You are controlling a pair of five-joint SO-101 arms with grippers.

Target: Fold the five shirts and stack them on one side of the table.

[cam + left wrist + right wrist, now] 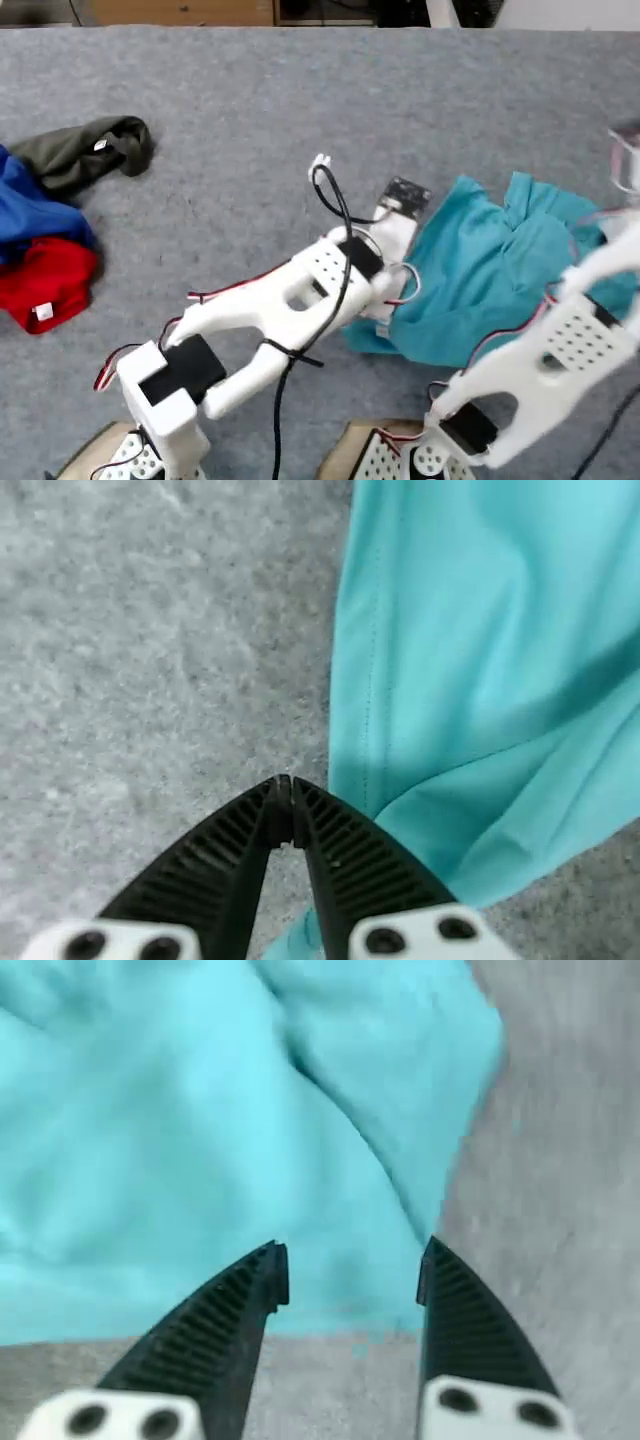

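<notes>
The teal shirt [490, 270] is lying rumpled on the grey desk [300, 90], towards the right arm's side, and it is being flanked by both arms. The left claw [283, 805] is being held pressed together with nothing in it, over bare desk just beside the shirt's stitched hem [365, 680]. That hem is running roughly along the line the claw is pointing, off to one side of it, so the cloth is not being touched. The right claw [352, 1260] is being held spread above the shirt, with a corner of the cloth lying under the gap between its fingers. The right claw is therefore being judged the nearer and better placed for a pinch; the left would need shifting sideways and opening first. A dark green shirt [85, 150], a blue shirt [35, 215] and a red shirt [50, 280] are lying bunched close together, at the left arm's end of the desk.
</notes>
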